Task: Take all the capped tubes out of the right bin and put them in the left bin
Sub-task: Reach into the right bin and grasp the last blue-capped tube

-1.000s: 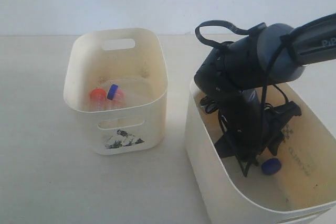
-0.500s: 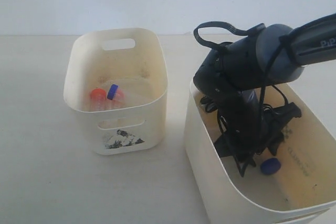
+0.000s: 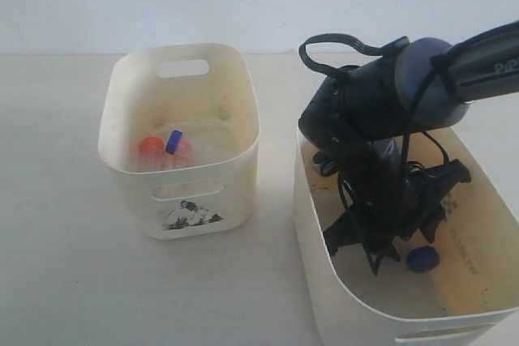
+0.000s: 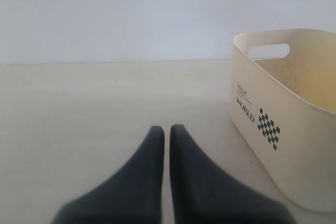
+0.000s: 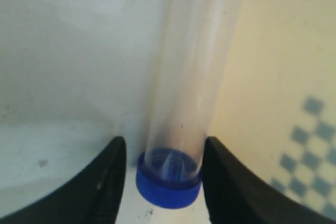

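The right bin (image 3: 312,224) holds one clear tube with a blue cap (image 3: 422,259), lying against the bin's inner wall. My right gripper (image 3: 397,261) is down inside this bin. In the right wrist view its black fingers (image 5: 110,177) stand open on either side of the tube's blue cap (image 5: 169,184), with a small gap on one side; the gripper (image 5: 165,141) has not closed. The left bin (image 3: 243,103) with the torn black label contains three capped tubes: two orange (image 3: 150,147) and one blue (image 3: 173,142). My left gripper (image 4: 166,129) is shut and empty over the bare table.
The right arm's dark wrist and cables (image 3: 365,111) fill much of the right bin's opening. In the left wrist view a cream bin wall (image 4: 283,124) with a black checker print and the word WORLD stands beside the left gripper. A pale wall rises behind the table.
The right gripper has opened slightly wider around the blue-capped tube. The right bin has slid a little to the right. The left bin and its tubes have not moved.
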